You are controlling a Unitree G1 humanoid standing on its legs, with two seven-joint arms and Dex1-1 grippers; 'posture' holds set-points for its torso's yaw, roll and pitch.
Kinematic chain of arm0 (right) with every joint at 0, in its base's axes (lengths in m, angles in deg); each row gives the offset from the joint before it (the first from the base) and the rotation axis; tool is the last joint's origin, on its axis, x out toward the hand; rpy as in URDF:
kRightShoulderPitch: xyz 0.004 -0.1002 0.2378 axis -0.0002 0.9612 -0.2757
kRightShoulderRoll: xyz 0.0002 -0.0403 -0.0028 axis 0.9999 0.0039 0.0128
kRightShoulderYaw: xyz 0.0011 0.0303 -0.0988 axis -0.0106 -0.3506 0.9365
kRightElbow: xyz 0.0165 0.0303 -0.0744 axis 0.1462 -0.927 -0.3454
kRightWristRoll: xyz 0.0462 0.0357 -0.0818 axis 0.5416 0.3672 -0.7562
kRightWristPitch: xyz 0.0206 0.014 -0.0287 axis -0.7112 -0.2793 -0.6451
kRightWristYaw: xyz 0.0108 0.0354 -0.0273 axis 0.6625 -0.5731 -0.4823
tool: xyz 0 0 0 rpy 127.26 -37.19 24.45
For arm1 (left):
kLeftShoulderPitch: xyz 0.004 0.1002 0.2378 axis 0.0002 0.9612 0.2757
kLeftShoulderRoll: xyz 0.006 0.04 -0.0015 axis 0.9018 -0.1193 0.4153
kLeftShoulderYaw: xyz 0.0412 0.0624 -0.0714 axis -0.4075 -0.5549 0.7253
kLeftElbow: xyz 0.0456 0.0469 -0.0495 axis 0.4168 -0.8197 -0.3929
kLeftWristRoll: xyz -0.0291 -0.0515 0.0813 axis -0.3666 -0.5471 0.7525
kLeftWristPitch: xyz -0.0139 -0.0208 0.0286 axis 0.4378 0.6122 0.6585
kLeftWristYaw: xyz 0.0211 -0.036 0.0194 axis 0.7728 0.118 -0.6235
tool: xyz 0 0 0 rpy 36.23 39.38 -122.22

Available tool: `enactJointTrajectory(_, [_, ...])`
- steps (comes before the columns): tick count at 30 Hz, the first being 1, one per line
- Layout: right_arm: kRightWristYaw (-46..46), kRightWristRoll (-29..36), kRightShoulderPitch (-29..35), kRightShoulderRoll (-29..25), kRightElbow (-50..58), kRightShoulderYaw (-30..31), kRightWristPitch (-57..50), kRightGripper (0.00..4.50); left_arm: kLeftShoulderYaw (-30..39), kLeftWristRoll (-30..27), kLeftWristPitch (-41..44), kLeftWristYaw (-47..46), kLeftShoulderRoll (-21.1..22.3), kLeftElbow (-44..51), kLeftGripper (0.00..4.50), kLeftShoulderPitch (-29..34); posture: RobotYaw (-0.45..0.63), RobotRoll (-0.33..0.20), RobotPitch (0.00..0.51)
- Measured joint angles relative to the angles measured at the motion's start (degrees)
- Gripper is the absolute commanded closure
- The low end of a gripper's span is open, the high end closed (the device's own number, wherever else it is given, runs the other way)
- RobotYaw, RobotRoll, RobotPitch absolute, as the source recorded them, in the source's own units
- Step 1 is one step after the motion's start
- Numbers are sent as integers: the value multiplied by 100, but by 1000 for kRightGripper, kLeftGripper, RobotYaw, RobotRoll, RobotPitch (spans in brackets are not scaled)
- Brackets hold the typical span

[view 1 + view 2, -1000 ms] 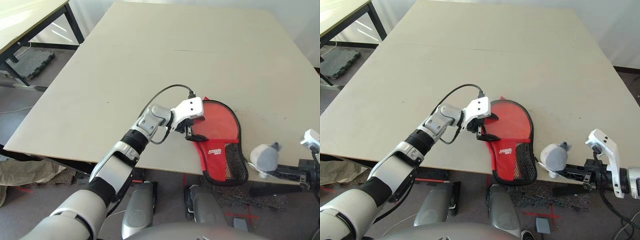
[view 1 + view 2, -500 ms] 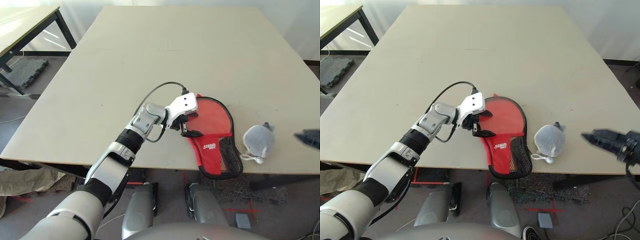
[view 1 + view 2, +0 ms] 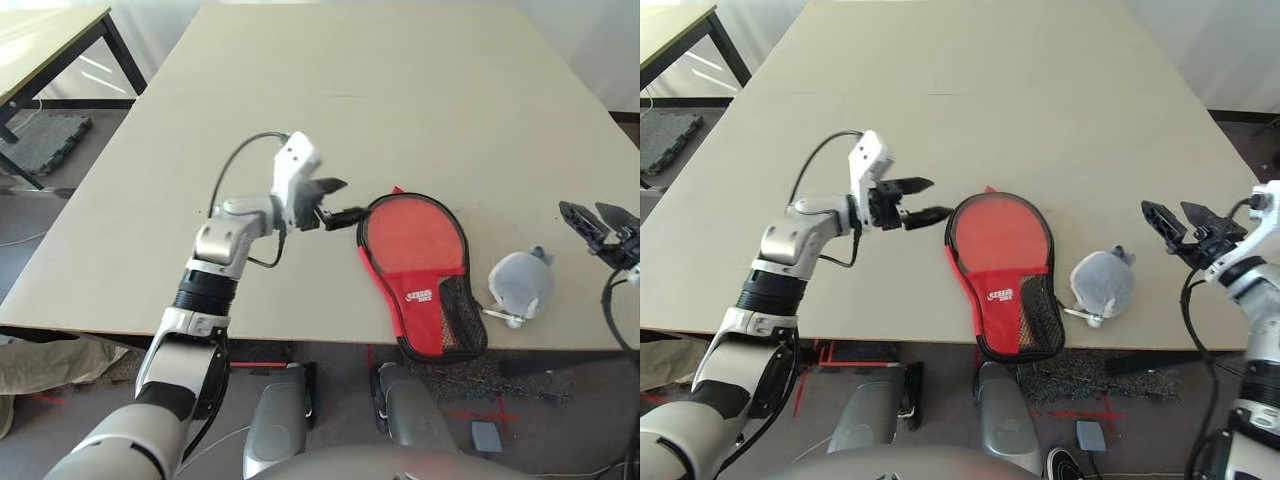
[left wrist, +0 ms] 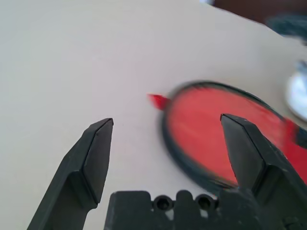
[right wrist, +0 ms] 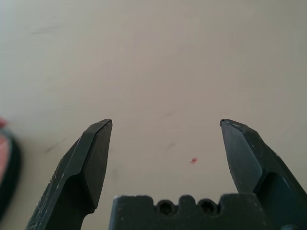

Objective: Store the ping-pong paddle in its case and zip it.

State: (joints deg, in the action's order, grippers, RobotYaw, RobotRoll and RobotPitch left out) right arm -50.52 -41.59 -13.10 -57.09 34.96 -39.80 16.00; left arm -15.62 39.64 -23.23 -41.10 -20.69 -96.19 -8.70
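The case (image 3: 418, 270) lies flat on the desk (image 3: 350, 110) near its front edge, zipped round w/ black trim, red outside, white logo and black mesh pocket at the narrow handle end, which points toward me. A small red tab sticks out at the round end. The paddle isn't visible as a separate thing; can't tell from here if it's inside. The pale blue-grey plush charm (image 3: 520, 287) sits on the desk just beside the case, to its right, w/ a thin cord running toward the case's handle end.

My left hand (image 3: 334, 200) hangs just left of the case's round end, fingers spread, nothing in it, not touching. My right hand (image 3: 1178, 222) is out past the charm on the right, also spread and empty.

Head views give the whole layout. Left wrist view adds the close look: case rim (image 4: 211, 139) between my left fingers (image 4: 93, 158), blurred. Right wrist view shows bare desk between my right fingers (image 5: 91, 163), w/ a sliver of case at the edge.

Vs. a sec ago: left hand has come off the case and moved left; right hand has let go of the charm, which now rests on the desk.
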Motion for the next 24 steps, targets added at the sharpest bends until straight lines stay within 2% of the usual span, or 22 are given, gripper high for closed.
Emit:
enactJointTrajectory(4, [-369, -232, -196, 206, -314, 6, 628, 28, 532, 122, -923, -1071, -112, -327, 0, 324, 74, 0, 116])
enactJointTrajectory(7, [-718, -339, -367, 343, -470, 0, 998, 28, 1013, 323, -1979, -2159, -202, -960, 0, 357, 78, 0, 115])
enactJointTrajectory(13, [-1445, -629, -649, 586, -975, 11, 1756, 28, 1254, 838, -3748, -3501, -198, -2364, 0, 370, 75, 0, 114])
enactJointTrajectory(17, [-1917, -828, -750, 688, -1269, 76, 2132, 28, 1264, 1070, -4319, -4060, -45, -3006, 0, 364, 60, 0, 114])
enactJointTrajectory(24, [-2421, -952, -777, 850, -1455, 193, 2429, 28, 1227, 1196, -4814, -4534, 11, -3506, 0, 321, 58, 0, 110])
